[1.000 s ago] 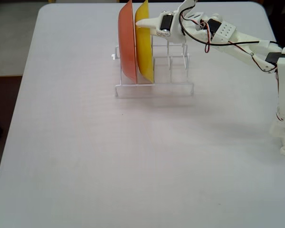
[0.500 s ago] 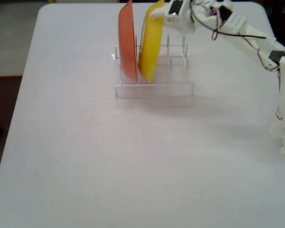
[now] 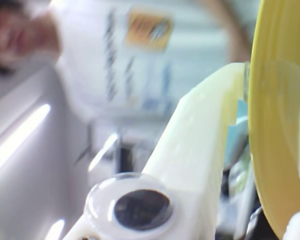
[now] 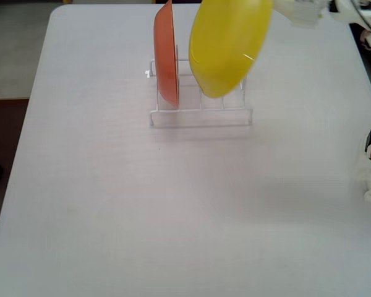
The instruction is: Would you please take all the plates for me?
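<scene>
The yellow plate (image 4: 227,44) hangs in the air above the white wire rack (image 4: 201,111), clear of its slots, its broad face turned toward the camera in the fixed view. The gripper (image 4: 273,8) pinches the plate's upper right rim, the arm reaching in from the top right corner with most of it out of frame. The orange plate (image 4: 166,54) stands upright on edge in the rack's left end, on the far half of the white table (image 4: 142,210). The wrist view alone shows the clamp: a cream finger (image 3: 200,135) pressed against the plate's rim (image 3: 275,120), with a blurred room behind.
</scene>
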`<control>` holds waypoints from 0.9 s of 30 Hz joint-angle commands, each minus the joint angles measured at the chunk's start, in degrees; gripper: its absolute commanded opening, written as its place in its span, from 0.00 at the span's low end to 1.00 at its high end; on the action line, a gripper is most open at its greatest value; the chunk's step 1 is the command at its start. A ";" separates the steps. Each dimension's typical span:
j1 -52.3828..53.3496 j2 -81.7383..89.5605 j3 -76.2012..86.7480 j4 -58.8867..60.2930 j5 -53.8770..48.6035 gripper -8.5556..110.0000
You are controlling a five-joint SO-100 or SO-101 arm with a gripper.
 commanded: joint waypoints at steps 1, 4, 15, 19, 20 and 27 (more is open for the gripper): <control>-6.86 11.34 3.25 0.00 2.46 0.07; -13.62 14.50 8.09 -3.78 3.87 0.07; -29.79 9.14 18.02 -32.96 -4.39 0.07; -30.06 2.90 17.49 -42.98 -5.10 0.07; -30.15 1.67 17.40 -44.65 -5.01 0.07; -30.59 -5.89 17.40 -55.37 -5.54 0.07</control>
